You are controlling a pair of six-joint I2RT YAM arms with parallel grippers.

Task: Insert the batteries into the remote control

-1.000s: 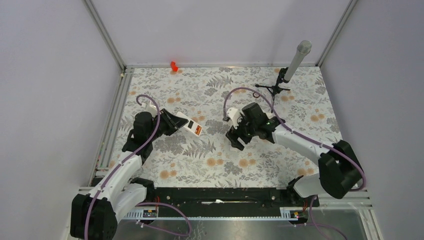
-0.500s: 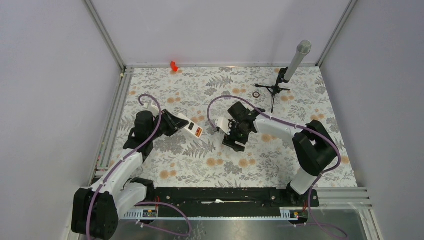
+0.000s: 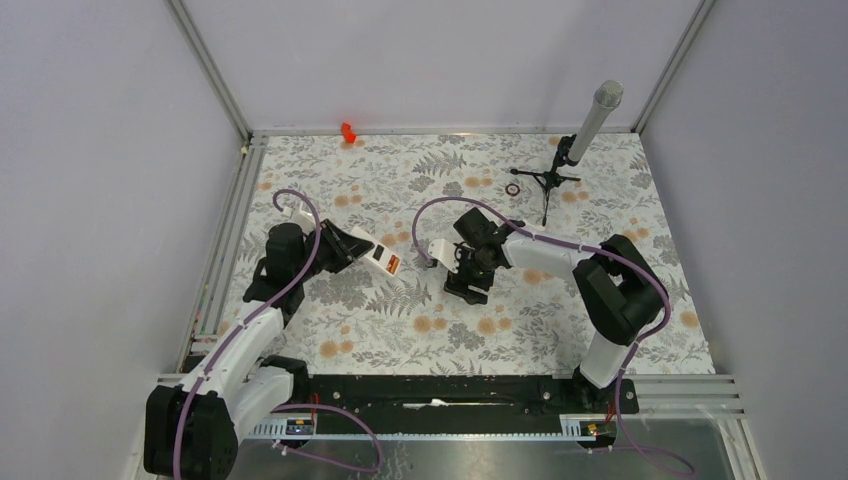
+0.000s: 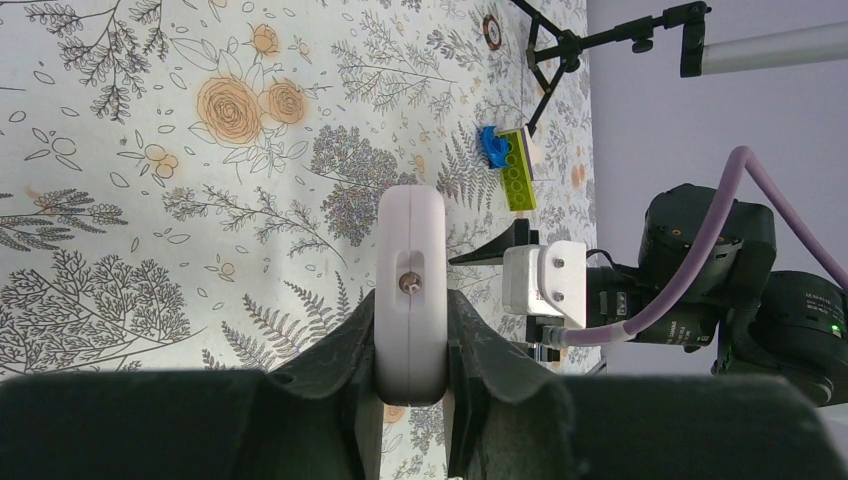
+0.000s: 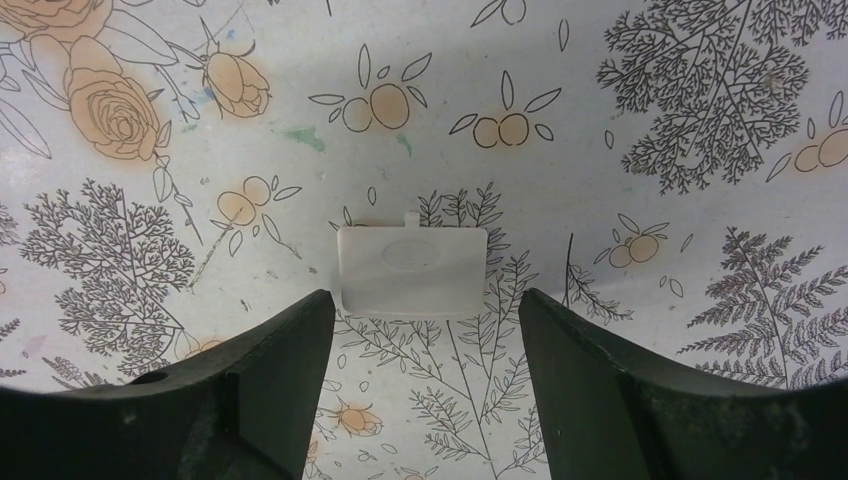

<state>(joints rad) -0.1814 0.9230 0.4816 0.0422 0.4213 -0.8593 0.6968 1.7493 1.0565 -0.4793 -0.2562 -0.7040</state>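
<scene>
White cover piece, right of the remote control (pinched in the left gripper; batteries visible), is being straddled by the newly arrived right gripper, jaws spread but narrowing: pickup seemingly next.

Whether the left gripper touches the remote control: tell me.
Touching. In the left wrist view the left gripper clamps the remote control by both sides.

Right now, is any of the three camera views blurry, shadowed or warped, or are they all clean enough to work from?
Top view: evenly lit, sharp, no glare. Left wrist view: the remote control in the left hand is crisp, its fingers dark. Right wrist view: the white cover piece is sharp, the floral cloth bows at the edges, with a soft shadow across the top.
</scene>
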